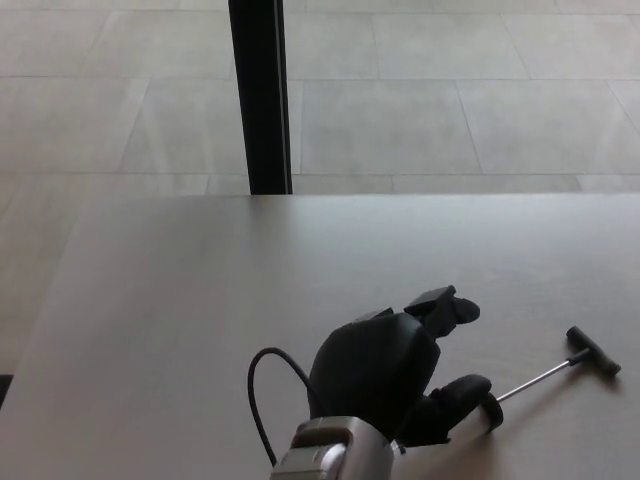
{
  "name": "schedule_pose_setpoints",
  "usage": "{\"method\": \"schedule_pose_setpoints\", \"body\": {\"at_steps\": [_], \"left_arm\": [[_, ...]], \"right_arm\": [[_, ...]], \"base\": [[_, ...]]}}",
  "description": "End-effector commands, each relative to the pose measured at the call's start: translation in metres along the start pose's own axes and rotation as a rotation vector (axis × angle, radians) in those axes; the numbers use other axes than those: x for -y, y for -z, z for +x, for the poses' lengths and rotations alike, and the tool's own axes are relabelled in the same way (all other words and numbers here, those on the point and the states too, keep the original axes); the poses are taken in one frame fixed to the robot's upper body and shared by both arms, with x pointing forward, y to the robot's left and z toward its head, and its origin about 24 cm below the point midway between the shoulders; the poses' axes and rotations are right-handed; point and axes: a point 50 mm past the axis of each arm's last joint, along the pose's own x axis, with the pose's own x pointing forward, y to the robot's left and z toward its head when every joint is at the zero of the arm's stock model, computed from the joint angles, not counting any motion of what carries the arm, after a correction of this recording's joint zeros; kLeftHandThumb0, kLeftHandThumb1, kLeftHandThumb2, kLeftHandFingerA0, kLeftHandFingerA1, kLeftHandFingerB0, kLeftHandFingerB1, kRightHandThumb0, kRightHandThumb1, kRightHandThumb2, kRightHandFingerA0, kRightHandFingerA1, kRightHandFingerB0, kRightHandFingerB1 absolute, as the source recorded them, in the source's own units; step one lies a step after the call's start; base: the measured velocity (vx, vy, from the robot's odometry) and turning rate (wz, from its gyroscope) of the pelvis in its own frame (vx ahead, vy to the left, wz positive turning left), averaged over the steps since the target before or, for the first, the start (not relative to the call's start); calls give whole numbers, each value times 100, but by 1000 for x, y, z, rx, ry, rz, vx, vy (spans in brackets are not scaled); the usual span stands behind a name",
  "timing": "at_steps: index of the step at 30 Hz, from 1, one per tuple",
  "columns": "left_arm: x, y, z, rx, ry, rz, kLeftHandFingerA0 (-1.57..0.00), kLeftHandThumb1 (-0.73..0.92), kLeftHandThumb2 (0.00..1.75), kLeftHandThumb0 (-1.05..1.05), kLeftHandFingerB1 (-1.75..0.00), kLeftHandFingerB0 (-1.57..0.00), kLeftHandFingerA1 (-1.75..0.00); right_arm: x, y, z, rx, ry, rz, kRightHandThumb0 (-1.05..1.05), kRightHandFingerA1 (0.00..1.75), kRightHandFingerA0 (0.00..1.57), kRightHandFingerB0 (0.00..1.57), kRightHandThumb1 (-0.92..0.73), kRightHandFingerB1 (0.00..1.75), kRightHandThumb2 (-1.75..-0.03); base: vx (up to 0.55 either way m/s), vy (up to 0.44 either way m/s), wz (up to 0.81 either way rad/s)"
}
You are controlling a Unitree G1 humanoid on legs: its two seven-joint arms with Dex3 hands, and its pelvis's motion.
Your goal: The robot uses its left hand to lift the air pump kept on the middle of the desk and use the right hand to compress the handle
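The air pump lies flat on the desk at the lower right. Its thin metal rod (534,380) runs up and right to a black T-handle (594,352), pulled out. The black end cap (493,411) of the barrel shows just right of my left hand; the clear barrel itself is hidden under the hand. My left hand (392,372) hovers over the barrel with its fingers (444,304) spread apart and the thumb (463,393) reaching toward the cap. It holds nothing. My right hand does not show.
The pale desk (200,300) fills the lower half, its far edge at mid-picture. A black post (259,95) stands behind that edge on a tiled floor. A black cable (262,400) loops from my left wrist.
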Motion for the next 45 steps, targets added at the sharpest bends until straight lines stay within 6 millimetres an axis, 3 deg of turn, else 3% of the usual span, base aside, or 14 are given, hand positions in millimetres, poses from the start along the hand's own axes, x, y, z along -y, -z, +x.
{"method": "schedule_pose_setpoints", "body": {"at_steps": [1, 6, 7, 12, 13, 15, 16, 24, 25, 26, 32, 33, 34, 45], "left_arm": [[12, 21, -17, -207, 92, 136, -28, 79, 62, -69, -45, -21, -71], [21, 35, -24, -247, 122, 228, -23, 78, 62, -72, -44, -21, -67], [23, 37, -25, -251, 123, 255, -21, 78, 63, -73, -43, -20, -64], [23, 43, -25, -262, 92, 367, -12, 76, 63, -82, -41, -16, -59], [22, 44, -23, -273, 86, 375, -5, 38, 102, -41, -50, 0, -56], [20, 46, -23, -280, 86, 378, -5, 37, 101, -41, -51, 0, -56], [19, 46, -23, -285, 93, 377, -5, 75, 63, -85, -39, -12, -55], [22, 52, -23, -328, 42, 386, -16, 73, 63, -78, -51, -23, -62], [22, 53, -21, -331, 38, 387, -18, 76, 63, -77, -49, -24, -61], [22, 52, -21, -330, 34, 385, -19, 77, 63, -76, -50, -25, -61], [26, 41, -12, -297, 4, 316, -23, 82, 65, -75, -49, -25, -69], [27, 40, -11, -298, 0, 290, -24, 82, 65, -76, -48, -26, -69], [27, 38, -11, -297, 0, 279, -24, 83, 65, -75, -47, -26, -69], [35, 30, -11, -245, 28, 195, -24, 84, 65, -72, -44, -26, -64]], "right_arm": [[4, -5, 3, 13, 16, -30, -61, 59, 22, 41, -71, 58, -111], [4, -6, 7, 13, 26, -31, -62, 59, 22, 40, -72, 57, -111], [4, -6, 7, 15, 28, -29, -66, 58, 30, 45, -91, 39, -67], [3, -8, 8, 22, 37, -29, -67, 63, 32, 46, -90, 39, -67], [3, -8, 8, 21, 39, -25, -67, 63, 32, 46, -91, 39, -67], [3, -8, 9, 26, 41, -18, -67, 66, 31, 47, -90, 40, -67], [3, -8, 8, 28, 46, -13, -67, 65, 32, 47, -90, 40, -67], [2, -11, 9, 44, 41, 9, -67, 70, 31, 47, -89, 40, -67], [2, -11, 9, 46, 41, 1, -62, 65, 29, 41, -71, 57, -111], [2, -11, 10, 47, 39, 3, -67, 66, 31, 46, -89, 40, -67], [-1, -15, 13, 61, 33, -8, -66, 68, 33, 47, -89, 41, -67], [-2, -15, 13, 64, 26, -6, -70, 69, 34, 40, -71, 50, -92], [-2, -16, 13, 64, 24, -5, -65, 69, 32, 47, -89, 41, -67], [-3, -19, 15, 79, 24, -28, -65, 65, 31, 47, -89, 40, -67]], "base": [[0, 0, 0], [0, 0, 0], [0, 0, 0], [0, 0, 0], [0, 0, 0], [0, 0, 0], [0, 0, 0], [0, 0, 0], [0, 0, 0], [0, 0, 0], [0, 0, 0], [0, 0, 0], [0, 0, 0], [0, 0, 0]]}}
